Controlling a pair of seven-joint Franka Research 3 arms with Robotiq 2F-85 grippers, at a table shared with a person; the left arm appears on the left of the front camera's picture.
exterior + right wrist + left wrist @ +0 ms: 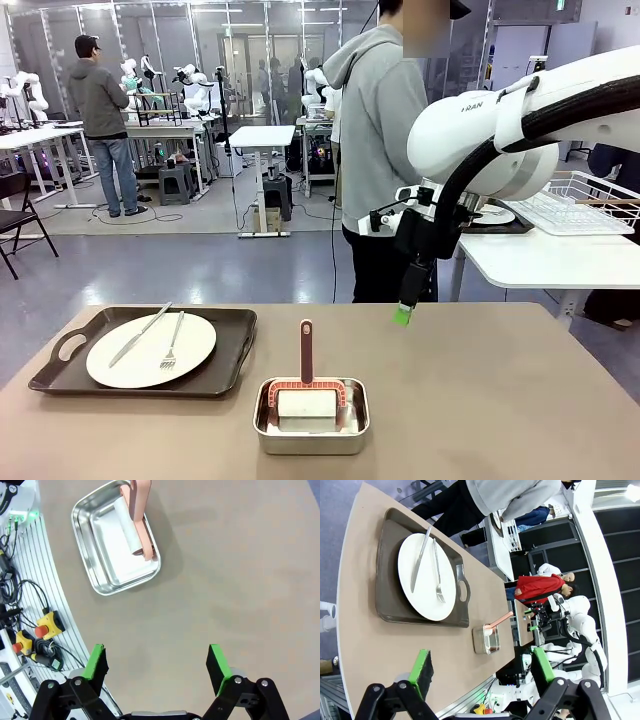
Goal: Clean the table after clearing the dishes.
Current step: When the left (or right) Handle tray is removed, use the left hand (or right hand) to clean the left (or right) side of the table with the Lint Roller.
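Nearest, by the robot's edge of the table (520, 410):
- Small steel pan (310, 440), rectangular with rounded corners.
- Inside it, a pink-handled roller (306, 350): white roll lying in the pan, handle standing upright.
- Same pan (105, 555) and roller (129, 527) in the right wrist view, up and left of the pads, well apart from them.

Farther back, on the table's left part:
- Dark handled tray (235, 340) carrying one round white plate (195, 335).
- Silver knife (140, 335) and fork (172, 345) lying side by side on the plate.
- Tray near the pan but not touching it.
- Same tray (387, 580), plate (420, 600) and pan (481, 642) in the left wrist view.

Grippers:
- Right gripper (403, 314) hanging fingers-down over the far right part of the table, clear of the surface.
- From its own camera (157, 662): spread wide, green pads (97, 662) well apart, nothing between them but bare tan top (240, 580). Touching nothing.
- Left gripper (482, 667) likewise spread wide and empty, above the table's near edge, with tray and pan ahead of it and nothing in between.

Beyond the table's near edge, in the right wrist view: yellow boxes with red buttons (45, 625), with cables.

At the far side: a person in a grey hoodie (380, 130), standing, partly hidden by the right arm.

Farther right: a white-topped table (540, 260) bearing a white wire rack (585, 205), and beside it a second dark tray (505, 226), mostly hidden behind the arm.
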